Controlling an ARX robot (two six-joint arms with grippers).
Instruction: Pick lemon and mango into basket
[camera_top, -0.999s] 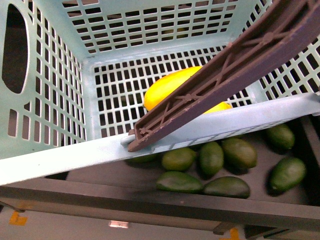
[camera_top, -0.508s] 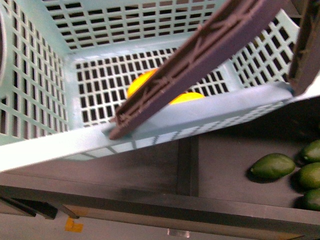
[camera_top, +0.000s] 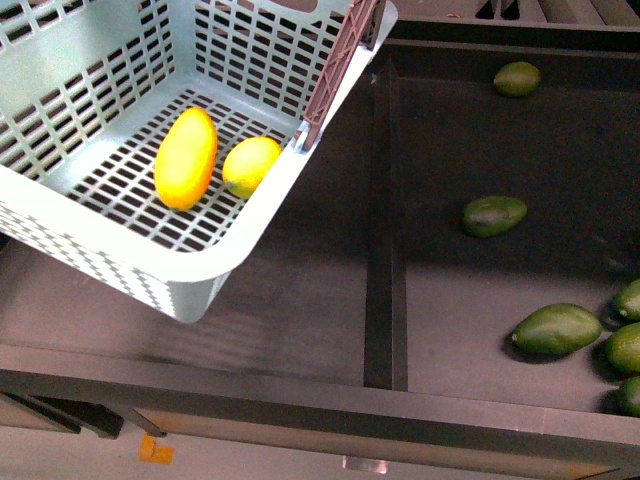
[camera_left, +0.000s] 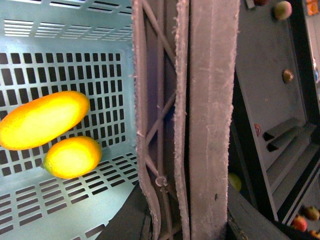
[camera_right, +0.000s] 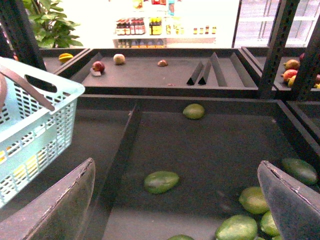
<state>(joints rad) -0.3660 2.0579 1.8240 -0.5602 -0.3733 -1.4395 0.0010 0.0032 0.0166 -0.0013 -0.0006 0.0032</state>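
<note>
The teal basket (camera_top: 250, 238) hangs tilted over the left compartment of the dark shelf. The orange-yellow mango (camera_top: 186, 158) lies on its slotted floor, with the shorter yellow lemon (camera_top: 251, 165) right beside it. In the left wrist view the mango (camera_left: 42, 120) and lemon (camera_left: 73, 157) lie side by side, seemingly touching. My left gripper (camera_left: 187, 224) is shut on the basket's brown ribbed handles (camera_left: 205, 125). The right gripper (camera_right: 175, 210) stands open over the right compartment, nothing between its fingers (camera_right: 55, 205). The basket (camera_right: 35, 125) is off to its side. Neither gripper shows in the front view.
Dark green oval fruits (camera_top: 494, 215) (camera_top: 556, 328) (camera_top: 517, 78) lie scattered in the right compartment. A raised divider (camera_top: 385, 300) separates the two compartments. Beyond them a further tray holds a few small fruits (camera_right: 98, 66) and wedge-shaped dividers (camera_right: 202, 74).
In the front view the basket has gone from filling the frame to the upper left. Mango and lemon now show whole. The green fruits have stayed in place.
</note>
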